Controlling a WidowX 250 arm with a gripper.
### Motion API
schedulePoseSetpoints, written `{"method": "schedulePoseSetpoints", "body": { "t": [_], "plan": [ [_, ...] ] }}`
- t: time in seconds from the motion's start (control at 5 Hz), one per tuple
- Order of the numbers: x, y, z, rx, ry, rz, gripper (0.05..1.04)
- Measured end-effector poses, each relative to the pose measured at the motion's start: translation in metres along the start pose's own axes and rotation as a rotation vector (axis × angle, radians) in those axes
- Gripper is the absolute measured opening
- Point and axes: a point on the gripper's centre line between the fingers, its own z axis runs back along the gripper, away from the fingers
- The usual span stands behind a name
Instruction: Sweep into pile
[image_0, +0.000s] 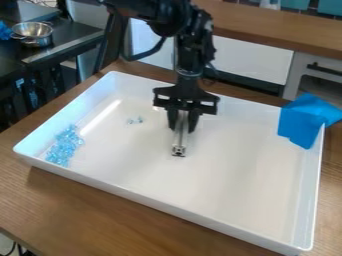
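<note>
Gripper (182, 125) closed on metal bar (180, 141), over far-middle part of white tray (167, 201); bar points down and toward near side. Whether bar touches tray floor, cannot tell. Inside tray: few blue bits (135, 120) just left of gripper; larger blue pile (65, 146) farther left, beside left wall. Near wall well apart from bar. Blue sheet (302, 119) draped over far right corner. Tray on wooden surface (87, 212). Metal bowl (32, 33) at far left, outside tray.
</note>
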Motion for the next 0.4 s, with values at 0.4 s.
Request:
{"method": "schedulePoseSetpoints", "body": {
  "t": [0.4],
  "plan": [
    [0.034, 0.030, 0.004, -0.029, 0.046, 0.302, 0.381]
  ]
}}
